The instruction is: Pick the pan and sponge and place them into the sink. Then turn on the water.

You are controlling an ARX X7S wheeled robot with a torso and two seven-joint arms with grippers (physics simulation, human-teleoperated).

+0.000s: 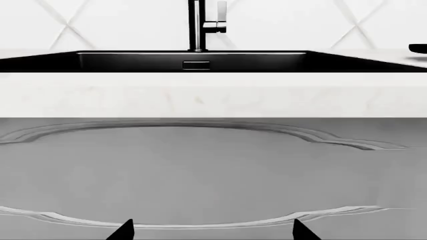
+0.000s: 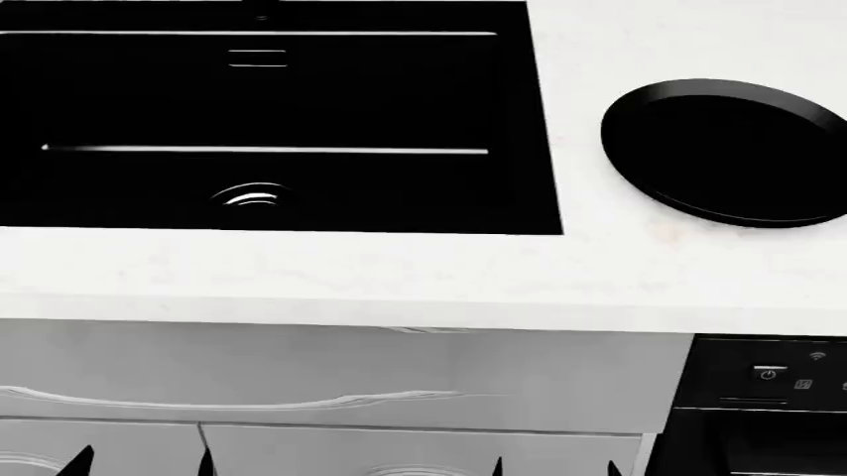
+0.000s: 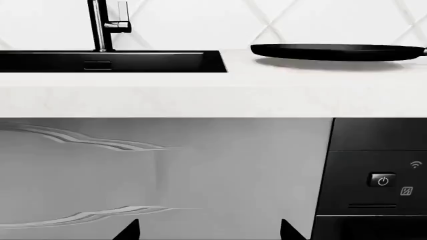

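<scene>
The black pan lies flat on the white counter, right of the black sink; its handle is out of view. It also shows side-on as the pan, and its edge as the pan. The sink holds nothing visible, and its drain is bare. The faucet stands behind the basin with no water running. The sponge is out of view. My left gripper and right gripper hang open and empty below the counter edge, facing the cabinet fronts.
The white counter overhangs grey cabinet doors. A black appliance panel with a power button sits under the pan's side. In the head view, my left gripper and right gripper show only as fingertips at the bottom edge.
</scene>
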